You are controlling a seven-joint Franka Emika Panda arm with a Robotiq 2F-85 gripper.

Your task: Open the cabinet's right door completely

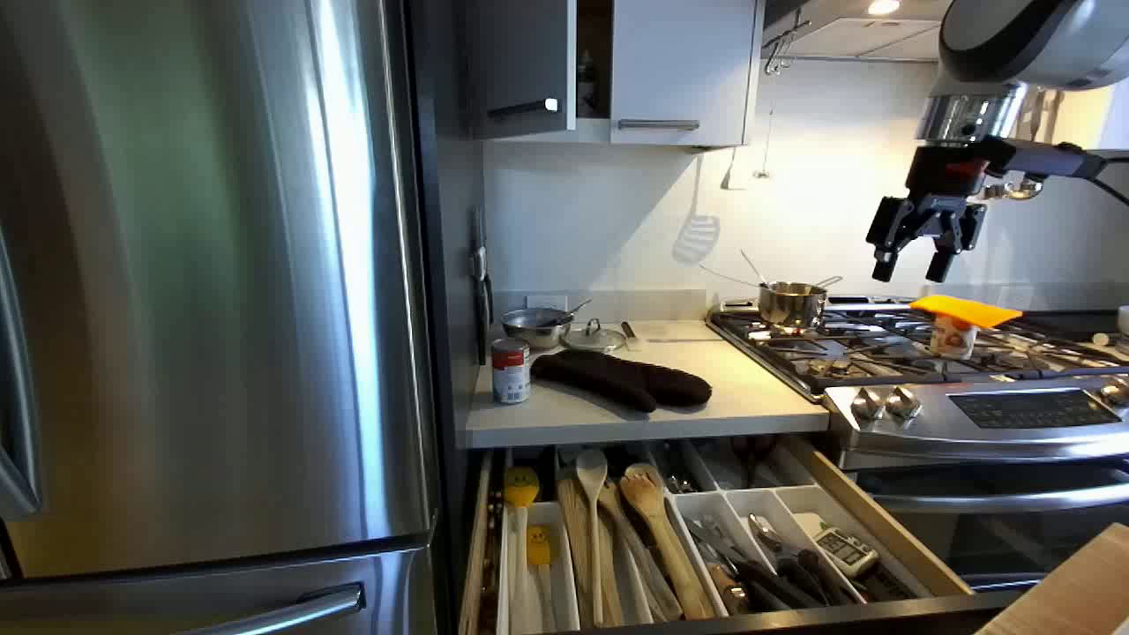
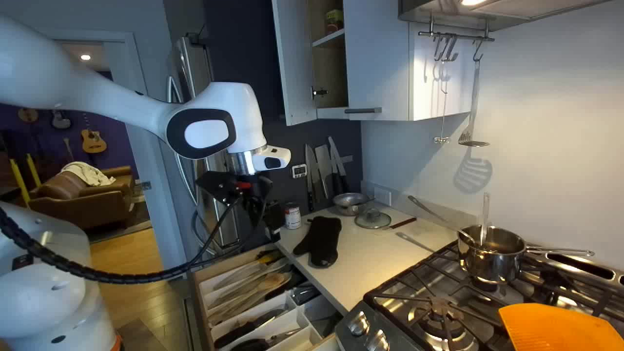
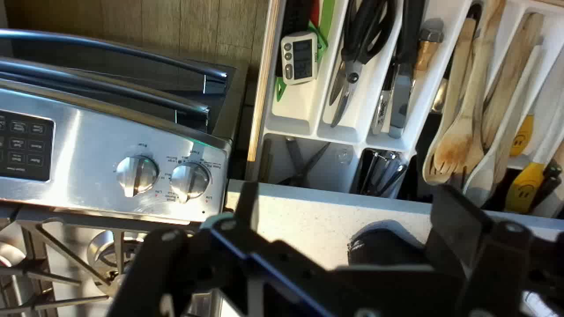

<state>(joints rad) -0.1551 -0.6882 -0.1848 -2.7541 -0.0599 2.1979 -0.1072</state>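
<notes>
At left in an exterior view, the darker left door (image 1: 520,62) of a grey kitchen cabinet (image 1: 593,130) stands ajar; beside it the paler right door (image 1: 679,62) looks shut, high above the counter (image 1: 750,388). It is likely stiff, fairly light to swing and too slick to pinch by its flat face. The best hold looks to be the bar handle (image 1: 658,125) at its lower left, hooked from behind and drawn outward in an arc. At far right, well apart from the cabinet, the tool (image 1: 912,266) points down, its jaws spread with nothing between them.
</notes>
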